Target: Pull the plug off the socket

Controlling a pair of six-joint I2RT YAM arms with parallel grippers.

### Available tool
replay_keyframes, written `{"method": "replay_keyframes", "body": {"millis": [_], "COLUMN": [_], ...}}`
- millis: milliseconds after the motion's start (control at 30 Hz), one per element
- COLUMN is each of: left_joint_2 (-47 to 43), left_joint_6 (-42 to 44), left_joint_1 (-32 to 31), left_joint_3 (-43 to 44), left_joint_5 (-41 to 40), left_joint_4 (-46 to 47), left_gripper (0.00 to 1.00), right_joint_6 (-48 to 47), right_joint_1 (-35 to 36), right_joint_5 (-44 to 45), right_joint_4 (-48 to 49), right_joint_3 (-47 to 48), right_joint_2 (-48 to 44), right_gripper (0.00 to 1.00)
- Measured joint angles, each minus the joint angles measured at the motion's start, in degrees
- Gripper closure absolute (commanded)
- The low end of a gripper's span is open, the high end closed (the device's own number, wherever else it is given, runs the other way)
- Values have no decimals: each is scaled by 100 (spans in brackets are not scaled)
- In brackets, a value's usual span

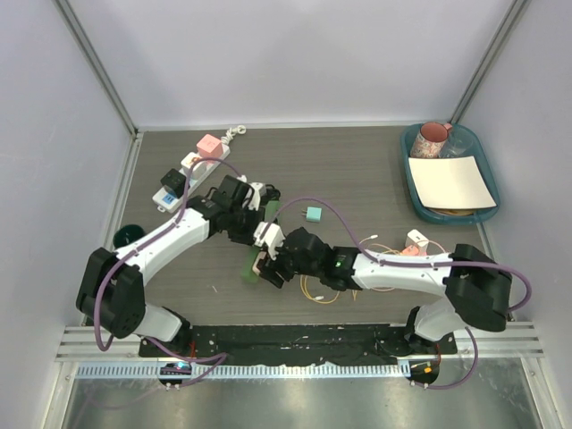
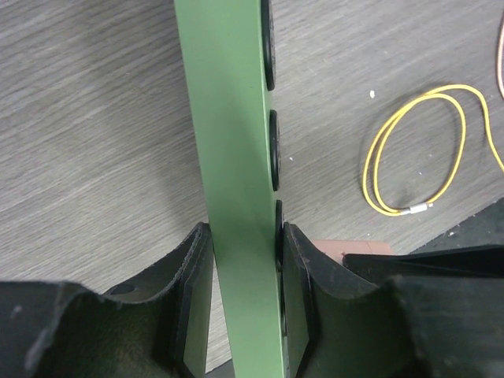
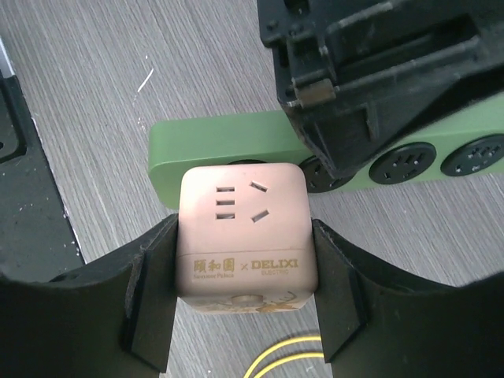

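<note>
A green power strip (image 1: 264,234) is held edge-up above the table's middle. My left gripper (image 1: 256,207) is shut on it near its far part; in the left wrist view the strip (image 2: 228,142) runs between both pads (image 2: 298,291). A pink cube plug (image 3: 240,228) sits against the strip's (image 3: 213,146) socket face at its near end. My right gripper (image 3: 242,264) is shut on the cube's sides; in the top view it (image 1: 269,265) partly hides the cube. I cannot tell whether the prongs are still in the socket.
A white power strip (image 1: 183,179) with another pink cube (image 1: 209,146) lies at the back left. A teal tray (image 1: 420,201) at the right holds a pink mug (image 1: 433,138) and paper. A yellow cable loop (image 1: 317,290), a small teal adapter (image 1: 312,214) and a white plug (image 1: 416,239) lie nearby.
</note>
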Motion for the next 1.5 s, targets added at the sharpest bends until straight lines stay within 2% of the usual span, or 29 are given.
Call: {"method": "replay_keyframes", "body": {"millis": [133, 267, 367, 500, 567, 700, 867, 967, 1100, 1400, 1500], "left_joint_2": [13, 118, 201, 203, 197, 446, 599, 597, 505, 98, 70], "left_joint_6": [-63, -133, -157, -129, -46, 498, 680, 706, 745, 800, 802], "left_joint_1": [-125, -192, -201, -201, -199, 44, 214, 199, 201, 201, 199], "left_joint_3": [9, 13, 48, 144, 168, 39, -76, -76, -125, -184, -192], "left_joint_5": [129, 177, 214, 46, -238, -1617, -2441, -2446, -2269, -1460, -1073], "left_joint_4": [11, 24, 20, 7, 26, -79, -302, -306, -223, -22, 57], "left_gripper": [100, 100, 100, 100, 100, 100, 100, 100, 100, 100, 100], "right_joint_6": [195, 391, 337, 66, -74, -295, -140, 33, 109, 457, 538], "right_joint_1": [-2, 13, 17, 4, -11, 9, 22, 22, -94, -1641, -1816], "right_joint_5": [0, 63, 96, 155, 234, 323, 293, 304, 391, 828, 859], "right_joint_4": [874, 1333, 1075, -120, -553, -813, -490, -387, -459, -186, -55], "right_joint_3": [-894, -1255, -1119, -210, 203, 509, -48, -638, -894, -896, -892], "right_joint_2": [-520, -658, -651, -376, -214, -466, -916, -1054, -1064, -1130, -892], "right_gripper": [99, 99, 99, 99, 99, 99, 99, 99, 99, 99, 99]}}
